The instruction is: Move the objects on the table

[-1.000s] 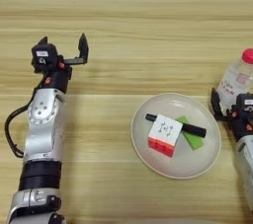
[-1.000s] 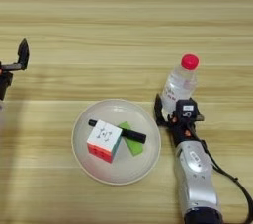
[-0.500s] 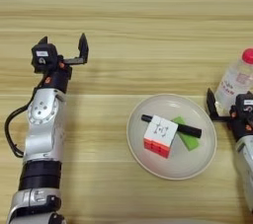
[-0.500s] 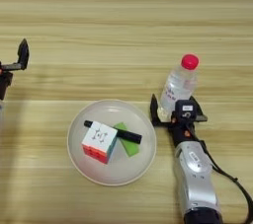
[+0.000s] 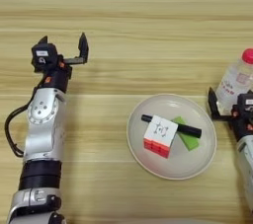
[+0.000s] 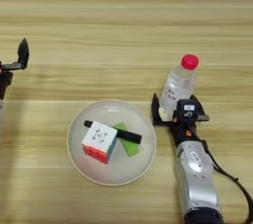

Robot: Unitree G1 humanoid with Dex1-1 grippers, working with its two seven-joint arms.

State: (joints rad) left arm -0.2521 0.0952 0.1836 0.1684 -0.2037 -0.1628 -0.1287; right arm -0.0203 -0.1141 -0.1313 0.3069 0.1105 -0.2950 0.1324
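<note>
A pale plate (image 6: 79, 156) sits on the wooden desk (image 5: 148, 20), near the front and between the two arms; on it lie the cube (image 6: 100, 141), white face up with red side toward the camera, the green block (image 6: 126, 144) flat to its right, and the black pen (image 6: 123, 134) lying across the block with its left end at the cube's far edge. The bottle (image 6: 179, 86), red cap on, stands upright on the desk just right of the plate; the right hand (image 6: 173, 113) has its fingers on either side of the bottle's base, opened wide. The left hand (image 5: 63, 50) is well to the left, fingers apart and holding nothing.
</note>
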